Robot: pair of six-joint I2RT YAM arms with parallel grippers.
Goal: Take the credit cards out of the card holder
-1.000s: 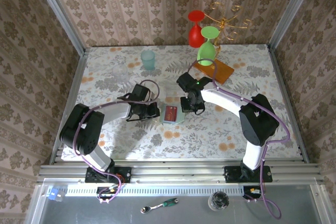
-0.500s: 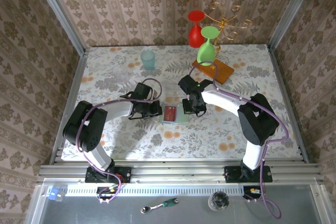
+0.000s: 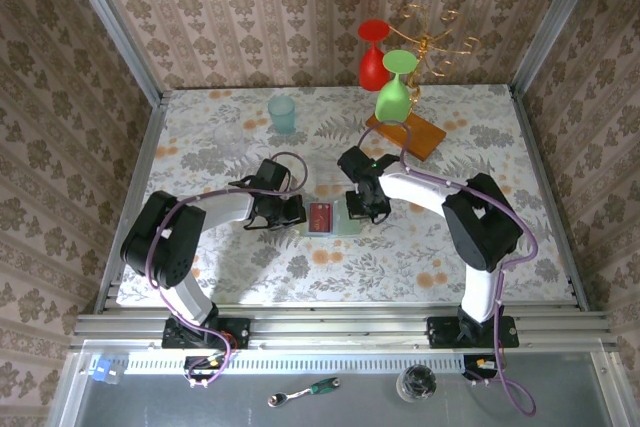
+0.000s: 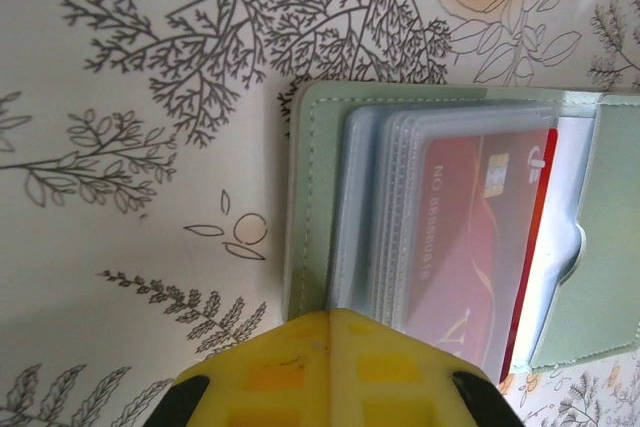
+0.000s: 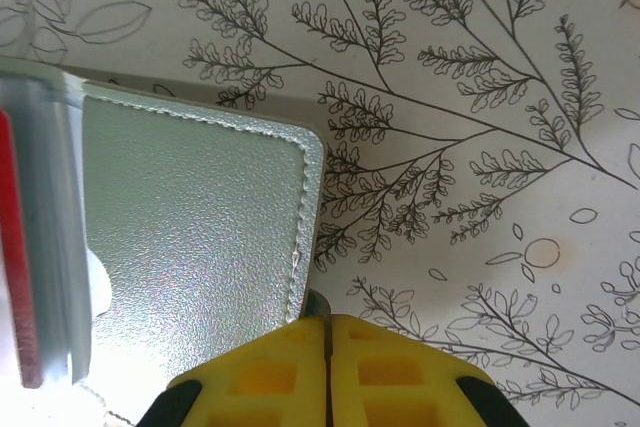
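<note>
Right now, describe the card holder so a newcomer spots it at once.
On the floral table, look between the left end effector and right end effector. The card holder lies open there: flat, pale grey-green, a red card under clear sleeves, unlike the orange-brown slab farther back.

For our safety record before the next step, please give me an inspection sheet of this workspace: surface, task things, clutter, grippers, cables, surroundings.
Surface: floral tablecloth, flat, no spills seen.
Job's things: card holder lies open on the cloth; red card sits inside a clear sleeve.
Clutter: teal cup, clear glass, wooden slab, gold rack with green glass and red glass upside down.
Grippers: left gripper shut, at the holder's left edge; right gripper shut, at its right flap.
Cables: purple cables run along both arms.
Surroundings: wallpapered walls; wrench and dark jar in front of the rail.
</note>
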